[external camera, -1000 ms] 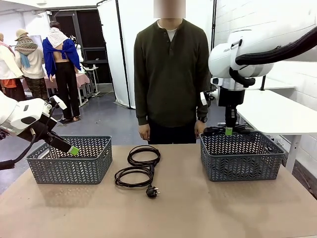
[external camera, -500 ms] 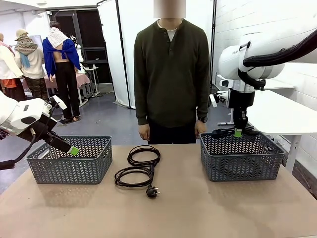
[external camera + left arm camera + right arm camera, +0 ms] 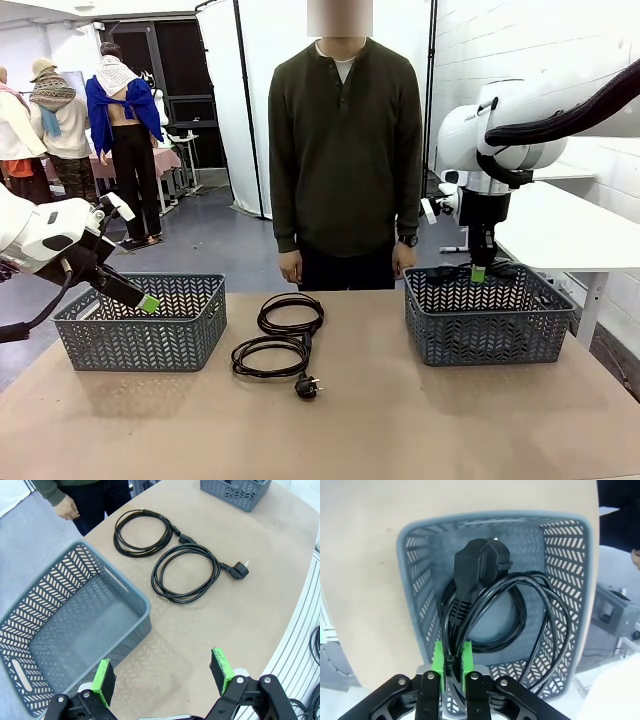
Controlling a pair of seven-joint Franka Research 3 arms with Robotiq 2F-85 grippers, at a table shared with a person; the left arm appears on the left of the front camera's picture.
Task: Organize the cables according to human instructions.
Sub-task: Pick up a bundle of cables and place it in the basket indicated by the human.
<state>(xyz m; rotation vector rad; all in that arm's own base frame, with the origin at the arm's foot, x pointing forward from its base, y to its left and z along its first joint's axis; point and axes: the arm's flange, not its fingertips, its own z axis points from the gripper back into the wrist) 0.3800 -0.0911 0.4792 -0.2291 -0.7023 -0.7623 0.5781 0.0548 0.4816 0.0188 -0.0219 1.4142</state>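
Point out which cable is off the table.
The cable clamped in the right pincer, hanging over the right basket. The other two, one with a plug and one beyond it, lie coiled on the table.

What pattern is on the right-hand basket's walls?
The basket has blue-grey herringbone cut-outs, clearest in the front view.

Held cable: near strands hidden under the right pincer.
Left basket: one corner cut off by the picture's edge.
Right basket: far part cut off at the top edge.
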